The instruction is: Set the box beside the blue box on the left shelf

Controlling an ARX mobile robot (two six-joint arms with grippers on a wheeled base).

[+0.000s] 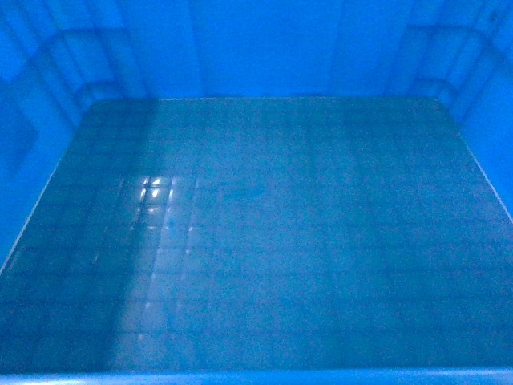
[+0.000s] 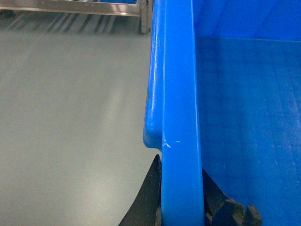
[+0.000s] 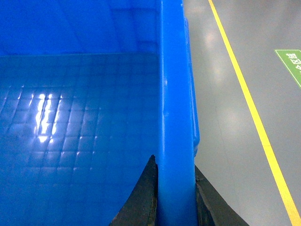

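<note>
Fingers, left [image 2: 151,197]: dark pair, one outside and one inside the left rim of the box [image 2: 181,117], pinching it between them. Left gripper [image 2: 181,207] sits at the near end of that wall.

Fingers, right [image 3: 141,200]: dark pair, one on each side of the box's right rim, clamped on it. Right gripper [image 3: 175,200] likewise at the near end.

Box: bright blue, open top, held by both side rims above the floor [image 2: 70,117]. Head view is filled by its inside: grid-embossed bottom with a patch of glare left of centre, ribbed walls at the back corners.

Floor: grey, glossy. To the left of the box, at the far edge, a metal frame [image 2: 94,7], possibly the foot of a shelf; too little shows to be sure. To the right of the box, a yellow line [image 3: 254,113] runs along the floor, and beyond it a green marking [image 3: 291,63] at the edge of view.
</note>
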